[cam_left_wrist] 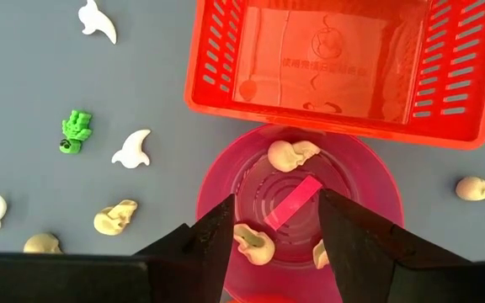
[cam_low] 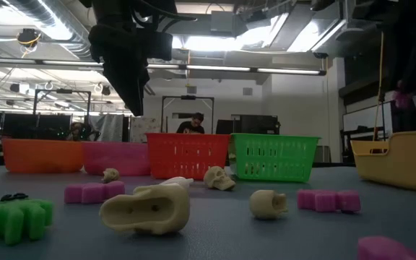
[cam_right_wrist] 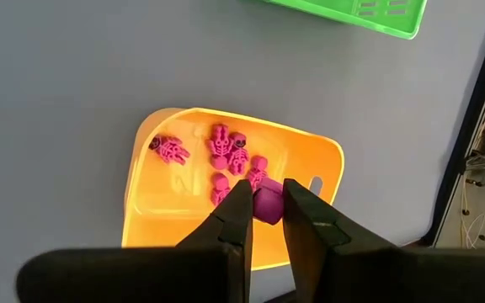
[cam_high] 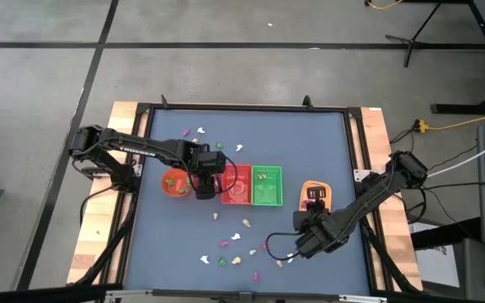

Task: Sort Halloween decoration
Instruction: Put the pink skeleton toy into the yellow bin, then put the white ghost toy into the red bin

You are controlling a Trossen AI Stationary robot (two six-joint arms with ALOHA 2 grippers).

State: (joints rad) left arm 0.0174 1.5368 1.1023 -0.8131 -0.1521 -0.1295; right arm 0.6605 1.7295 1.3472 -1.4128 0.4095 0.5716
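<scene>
Near the tabletop's right edge, the right pincer [cam_right_wrist: 266, 220] pinches a magenta trinket [cam_right_wrist: 267, 203] above the yellow tray [cam_right_wrist: 154, 210]; releasing off-centre could bounce it over the rim, while the left pincer [cam_left_wrist: 274, 244] hangs spread over the pink bowl [cam_left_wrist: 217, 181].

White lettering reading TROSSEN runs along the left arm [cam_high: 137, 151]; the red basket's [cam_left_wrist: 343, 71] label print is illegible

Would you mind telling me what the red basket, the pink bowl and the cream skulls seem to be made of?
Red basket: rigid moulded plastic, judging by its slotted walls and slight sheen.
Pink bowl: translucent glossy plastic; ribbed rings show through.
Cream skulls: probably matte moulded plastic, with soft rounded detail.
</scene>
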